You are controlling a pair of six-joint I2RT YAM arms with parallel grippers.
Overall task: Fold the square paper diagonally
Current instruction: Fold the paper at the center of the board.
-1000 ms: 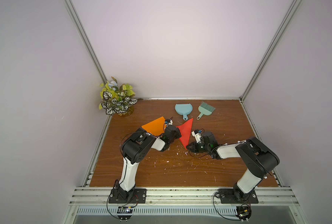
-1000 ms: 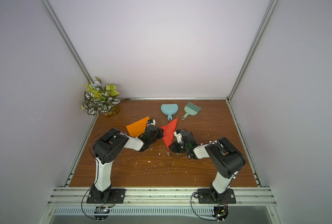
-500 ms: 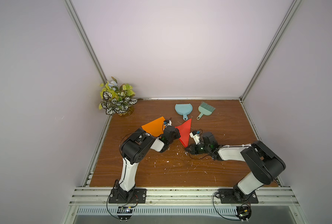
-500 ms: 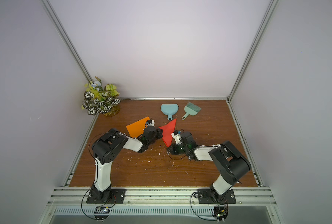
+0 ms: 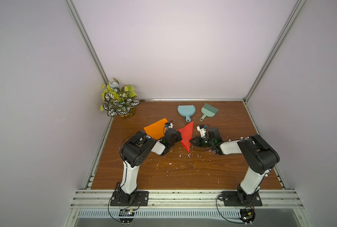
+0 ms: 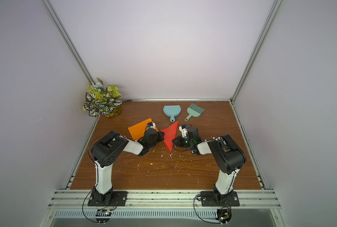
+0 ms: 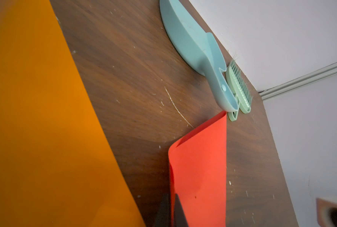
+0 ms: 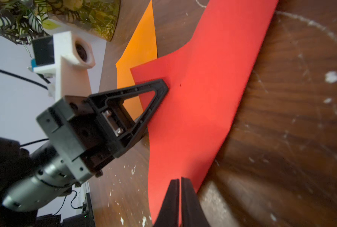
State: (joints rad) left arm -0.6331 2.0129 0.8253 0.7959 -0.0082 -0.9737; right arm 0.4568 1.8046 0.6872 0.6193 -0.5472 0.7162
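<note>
Wooden table (image 5: 183, 173) | left pincer (image 5: 180, 136) clamps red paper (image 5: 187, 135) corner | right pincer (image 8: 180, 181) pinches opposite edge

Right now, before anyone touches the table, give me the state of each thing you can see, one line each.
red paper: folded into a triangle, fold not pressed flat.
left hand: shut on the red paper's corner.
right hand: shut, tips at the red paper's edge.
orange paper: flat, unfolded.
dustpan: lying flat, untouched.
brush: lying flat beside the dustpan, apart.
potted plant: upright.
table: strewn with white scraps.
</note>
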